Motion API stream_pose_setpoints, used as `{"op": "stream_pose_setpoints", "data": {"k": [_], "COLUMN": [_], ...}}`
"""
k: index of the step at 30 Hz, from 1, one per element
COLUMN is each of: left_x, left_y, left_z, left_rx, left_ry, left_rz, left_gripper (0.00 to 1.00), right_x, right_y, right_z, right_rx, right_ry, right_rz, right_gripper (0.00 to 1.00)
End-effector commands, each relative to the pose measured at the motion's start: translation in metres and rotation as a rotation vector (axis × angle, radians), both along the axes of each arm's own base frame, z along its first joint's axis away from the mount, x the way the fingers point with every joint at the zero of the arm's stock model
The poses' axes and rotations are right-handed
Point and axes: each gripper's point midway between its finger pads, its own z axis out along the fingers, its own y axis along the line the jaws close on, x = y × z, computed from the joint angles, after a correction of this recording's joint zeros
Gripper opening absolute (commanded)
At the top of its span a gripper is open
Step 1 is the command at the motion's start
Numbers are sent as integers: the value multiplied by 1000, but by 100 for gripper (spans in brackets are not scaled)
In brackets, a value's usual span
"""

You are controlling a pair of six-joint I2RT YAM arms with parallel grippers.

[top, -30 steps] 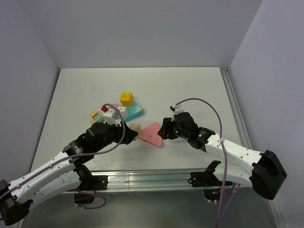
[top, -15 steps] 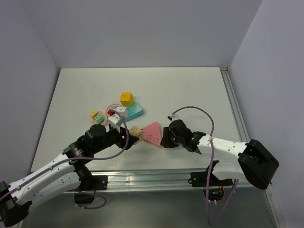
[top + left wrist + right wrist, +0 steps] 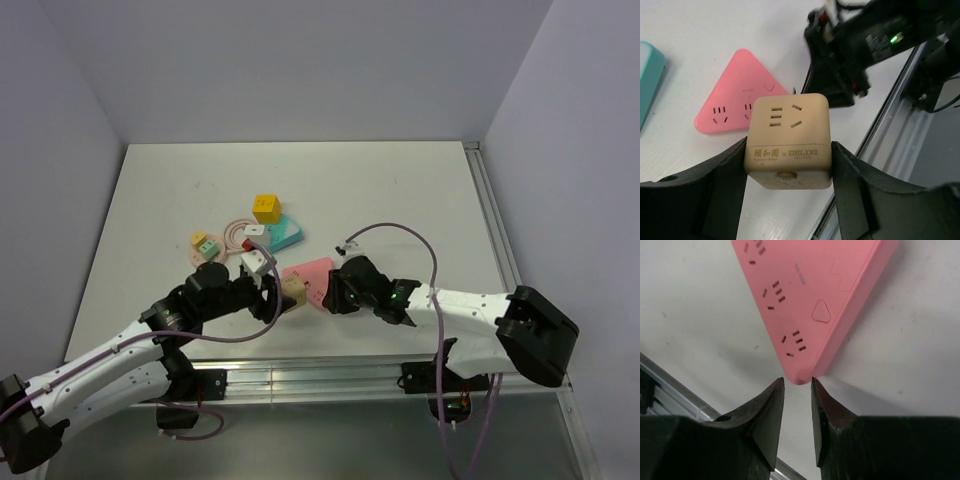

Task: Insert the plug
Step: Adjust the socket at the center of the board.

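Note:
The mint-green plug [image 3: 211,246] lies on the table at the left, beside a small orange-yellow piece [image 3: 199,238], and neither gripper is at it. My left gripper [image 3: 284,291] [image 3: 788,150] is shut on a beige cube socket [image 3: 293,289] [image 3: 787,140], held above the table with its slotted face up. A pink triangular power strip [image 3: 310,273] [image 3: 735,95] [image 3: 815,285] lies flat just beyond the cube. My right gripper [image 3: 329,296] [image 3: 797,382] is low on the table, its fingertips pinching the strip's near corner.
A yellow cube [image 3: 265,208] sits behind a teal power strip [image 3: 285,235] [image 3: 647,75] with a small white block [image 3: 253,229] at its edge. A metal rail [image 3: 300,375] runs along the table's front edge, close to both grippers.
The right gripper has come down and left to the pink strip's corner and narrowed its jaws onto it; the strip shifted left. The left gripper carried the beige cube right and nearer.

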Motion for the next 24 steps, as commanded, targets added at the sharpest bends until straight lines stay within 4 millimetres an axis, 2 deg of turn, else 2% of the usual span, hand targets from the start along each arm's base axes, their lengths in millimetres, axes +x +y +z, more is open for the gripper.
{"op": "stream_pose_setpoints", "data": {"k": [1, 3, 4, 5, 7, 10, 12, 13, 17, 18, 19, 21, 24], "left_x": [15, 21, 25, 33, 39, 45, 40, 44, 42, 39, 42, 37, 41], "left_y": [-8, -9, -8, -8, -10, -14, -16, -21, -30, -26, -29, -24, -28], "left_z": [14, 12, 1, 8, 9, 7, -1, -3, -14, -27, -20, -31, -27], "left_rx": [14, 52, 107, 121, 172, 231, 286, 305, 385, 438, 446, 505, 526], "left_ry": [-62, -53, -38, -56, -79, -89, -76, -60, 28, 73, 76, 121, 137], "left_rz": [3, 20, 24, 48, 39, 10, -52, -62, -121, -134, -137, -159, -171], "left_gripper": [0, 0, 0, 0, 0, 0, 0, 0, 0, 0, 0, 0, 0], "right_x": [17, 23, 23, 24, 30, 40, 47, 51, 60, 61, 61, 64, 66], "right_y": [-10, -19, -26, -31, -43, -62, -71, -78, -80, -80, -76, -76, -72], "right_z": [32, 40, 47, 49, 58, 68, 76, 77, 82, 78, 79, 74, 69], "right_rx": [23, 15, 13, 9, 32, 61, 58, 52, 70, 66, 84, 87, 103], "right_ry": [-121, -148, -161, -169, -181, -184, -205, -206, -209, -196, -193, -171, -159], "right_rz": [-60, -90, -105, -114, -124, -149, -156, -176, -179, -177, -161, -160, -149], "right_gripper": [35, 36, 36, 36, 36, 37, 37, 37, 37, 37, 37, 37, 36]}}
